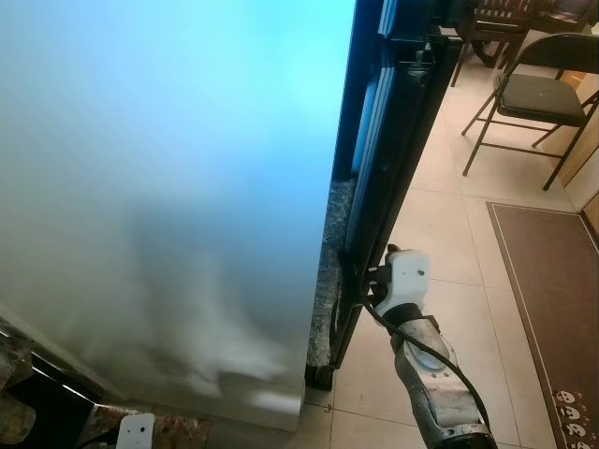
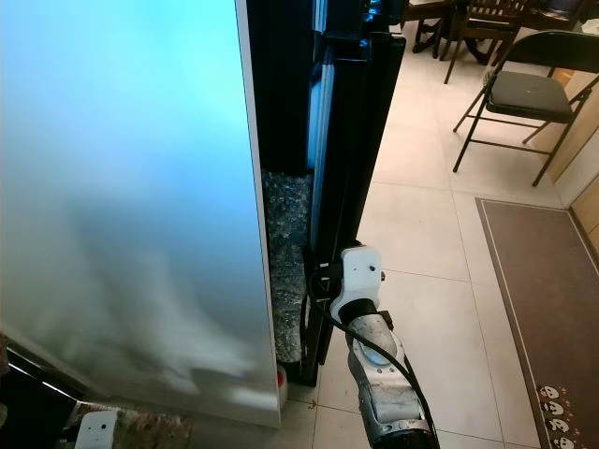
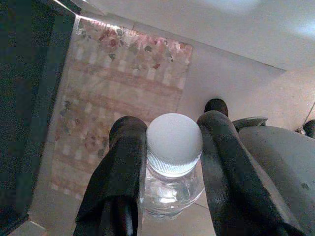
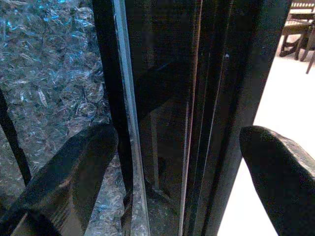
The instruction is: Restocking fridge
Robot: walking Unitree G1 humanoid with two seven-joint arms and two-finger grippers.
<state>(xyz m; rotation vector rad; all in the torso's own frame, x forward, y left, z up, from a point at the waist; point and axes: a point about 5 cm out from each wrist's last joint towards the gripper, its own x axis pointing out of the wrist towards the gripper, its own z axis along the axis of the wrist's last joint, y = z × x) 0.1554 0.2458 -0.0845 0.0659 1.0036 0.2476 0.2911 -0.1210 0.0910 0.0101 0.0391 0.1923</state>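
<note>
The fridge's pale side panel (image 1: 159, 187) takes up the left of the eye views, with its black door (image 1: 398, 122) standing edge-on beside it. My right gripper (image 4: 179, 162) is open, its two black fingers either side of that door's edge; the white wrist (image 1: 404, 281) sits low against the door. In the left wrist view my left gripper (image 3: 170, 152) is shut on a clear water bottle (image 3: 173, 164) with a white cap, held low over a patterned rug (image 3: 106, 103). The left wrist's white housing (image 1: 136, 432) pokes in at the bottom edge.
A black folding chair (image 1: 533, 94) stands on the beige tiles at the back right, with wooden chairs (image 1: 491, 23) behind it. A brown mat (image 1: 552, 299) lies along the right. Bubble-wrap-like packing (image 2: 285, 271) fills the gap between fridge body and door.
</note>
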